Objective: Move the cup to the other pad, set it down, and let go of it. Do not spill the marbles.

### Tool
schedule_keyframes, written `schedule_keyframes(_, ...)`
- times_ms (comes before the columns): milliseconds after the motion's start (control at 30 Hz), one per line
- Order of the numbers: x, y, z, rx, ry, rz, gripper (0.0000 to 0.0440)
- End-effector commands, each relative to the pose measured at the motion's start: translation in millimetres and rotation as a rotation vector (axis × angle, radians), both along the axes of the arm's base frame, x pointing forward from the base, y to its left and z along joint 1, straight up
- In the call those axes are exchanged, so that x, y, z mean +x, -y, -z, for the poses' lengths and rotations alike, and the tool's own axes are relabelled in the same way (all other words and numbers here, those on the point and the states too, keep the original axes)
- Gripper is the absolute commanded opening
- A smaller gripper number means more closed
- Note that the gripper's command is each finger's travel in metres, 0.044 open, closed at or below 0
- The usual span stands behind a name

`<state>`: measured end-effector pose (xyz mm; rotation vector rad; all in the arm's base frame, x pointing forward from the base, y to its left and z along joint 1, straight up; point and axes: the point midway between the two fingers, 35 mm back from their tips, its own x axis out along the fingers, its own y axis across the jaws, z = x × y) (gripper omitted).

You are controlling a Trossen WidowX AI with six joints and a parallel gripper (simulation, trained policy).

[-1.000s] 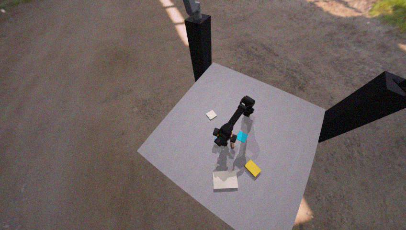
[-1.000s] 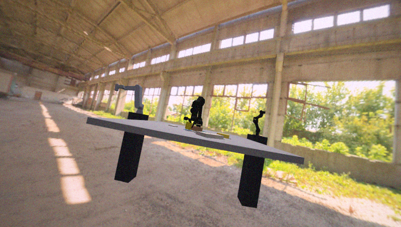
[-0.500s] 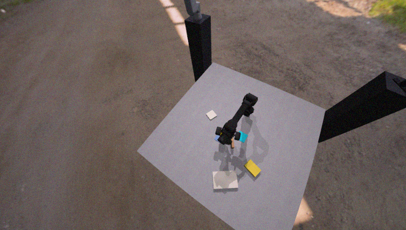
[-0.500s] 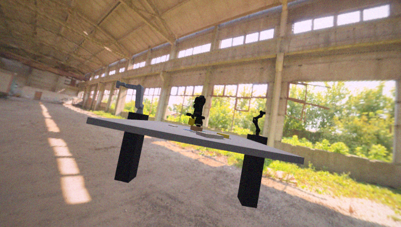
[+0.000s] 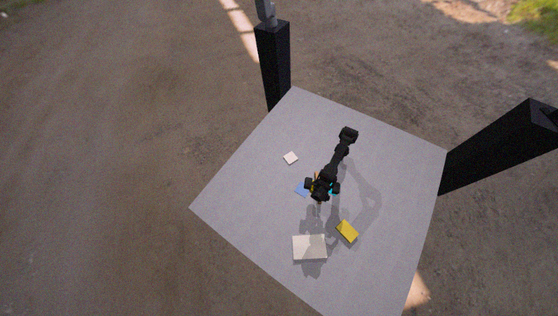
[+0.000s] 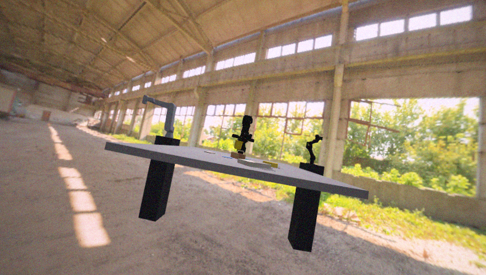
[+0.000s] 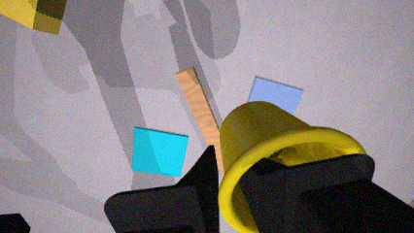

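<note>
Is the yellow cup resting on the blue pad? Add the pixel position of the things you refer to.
No, the exterior view shows the yellow cup (image 6: pixel 239 145) (image 7: pixel 258 123) raised above the tabletop (image 5: pixel 242 187) (image 6: pixel 204 157), held in the claw (image 7: pixel 221 149).

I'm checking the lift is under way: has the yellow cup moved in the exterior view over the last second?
Yes: the yellow cup has risen, now well above the tabletop; earlier it was down near it.
</note>
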<state>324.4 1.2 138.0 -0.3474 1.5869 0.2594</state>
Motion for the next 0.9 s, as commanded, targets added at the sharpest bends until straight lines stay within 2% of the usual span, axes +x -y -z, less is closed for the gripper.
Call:
schedule_keyframes(0, -1, -11, -6, 0.003, 0.02, -0.014, 0.0012)
schedule_keyframes(467, -14, -55, -11, 0.007, 0.067, -0.062, 0.0)
schedule_keyframes(867, -33, -78, -4, 0.006, 0.087, -0.07, 0.0)
